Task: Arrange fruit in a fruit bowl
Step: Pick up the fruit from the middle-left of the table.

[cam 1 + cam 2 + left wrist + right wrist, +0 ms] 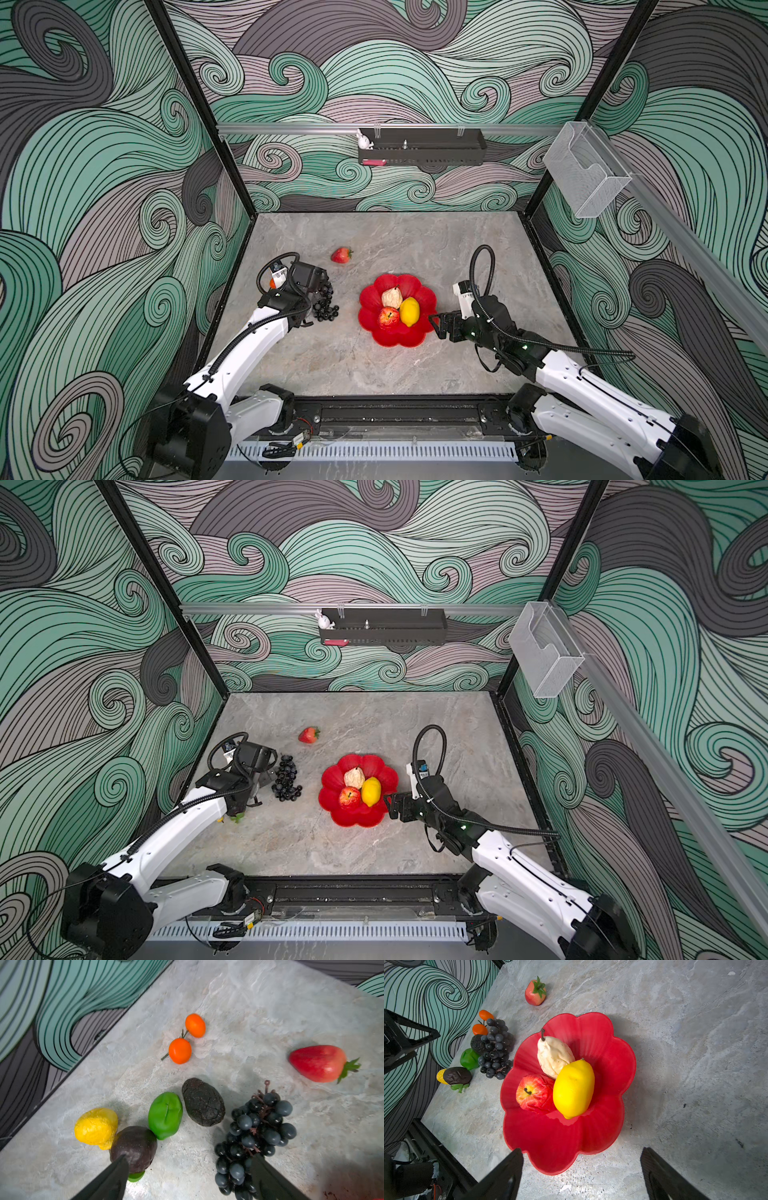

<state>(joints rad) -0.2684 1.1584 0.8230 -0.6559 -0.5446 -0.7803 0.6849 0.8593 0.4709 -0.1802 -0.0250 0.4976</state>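
Up close in the left wrist view, my left gripper [189, 1157] is spread wide and gripping nothing. One black finger hangs over a smooth dark purple piece [134, 1145], its twin over the grape bunch [256, 1126]; can't tell if either touches.

That view also gives me the dented green lime [165, 1115], a rough cracked avocado [203, 1102], a crinkly small lemon [96, 1126] and two glossy oranges [180, 1051] on one stem, all close to the table's left edge. From both top views my arm covers most of those, so only the grape bunch and the strawberry [341, 255] really show.

My right gripper [581, 1149] is wide too, empty, just beside the rim of the fruit bowl [564, 1142], a shiny red scalloped flower mid-table. Huddled inside it: a lumpy beige piece [553, 1055], a big smooth lemon [573, 1088] and a red apple [532, 1093].

Right of the fruit bowl, the grey marble table [478, 249] runs open up to the wall.
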